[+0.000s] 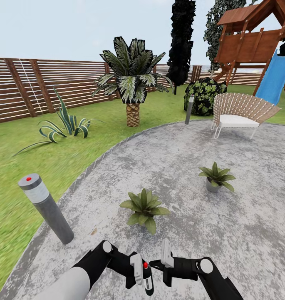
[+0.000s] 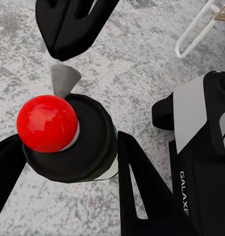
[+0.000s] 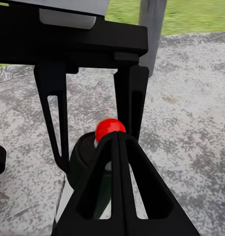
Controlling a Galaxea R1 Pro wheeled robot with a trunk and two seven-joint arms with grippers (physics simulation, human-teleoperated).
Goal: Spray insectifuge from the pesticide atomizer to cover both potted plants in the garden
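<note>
Atomizer [image 1: 147,278] gripped in left pincer [image 1: 139,275], nr potted plants [image 1: 144,206].

Red-tipped atomizer [image 1: 147,278] apparently gripped; two potted plants [image 1: 144,207] on patio.

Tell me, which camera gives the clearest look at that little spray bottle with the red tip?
The left wrist view: the pesticide atomizer looms close, its red tip facing the lens. The head view shows the bottle small, held in the left claw. In the right wrist view the bottle sits half hidden behind black claw fingers.
</note>
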